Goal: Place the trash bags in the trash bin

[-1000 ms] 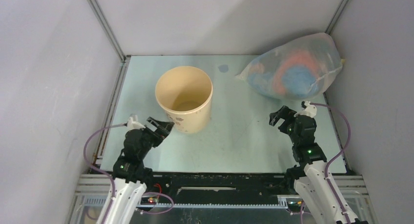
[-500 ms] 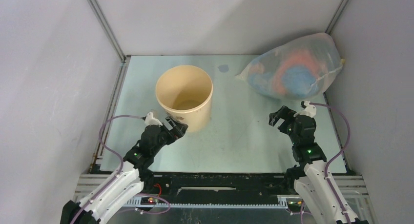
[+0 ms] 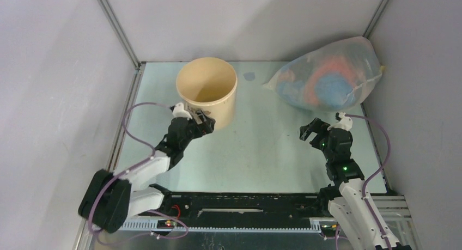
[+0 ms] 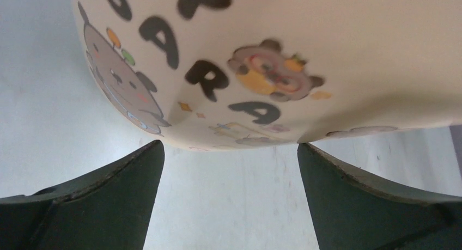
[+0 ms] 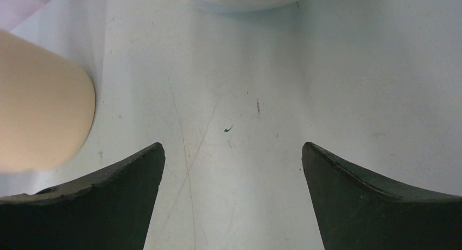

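Observation:
The cream-beige trash bin (image 3: 207, 95) stands upright at the back left of the table, its inside empty as far as I see. My left gripper (image 3: 202, 122) is open and empty, its tips against the bin's near wall. The left wrist view shows that wall (image 4: 305, 59) with dark letters and cartoon motifs right in front of the open jaws. A clear trash bag (image 3: 327, 75) with blue and orange contents lies at the back right corner. My right gripper (image 3: 309, 131) is open and empty, a short way in front of the bag. Its wrist view shows the bin's side (image 5: 38, 97) at left.
Grey enclosure walls with metal corner posts close in the left, back and right sides. A small dark spot (image 3: 249, 75) marks the pale green table between bin and bag. The black rail (image 3: 245, 198) runs along the near edge.
My left arm has reached forward and the bin has slid away from the arms toward the back wall. The right arm and the bag have not moved.

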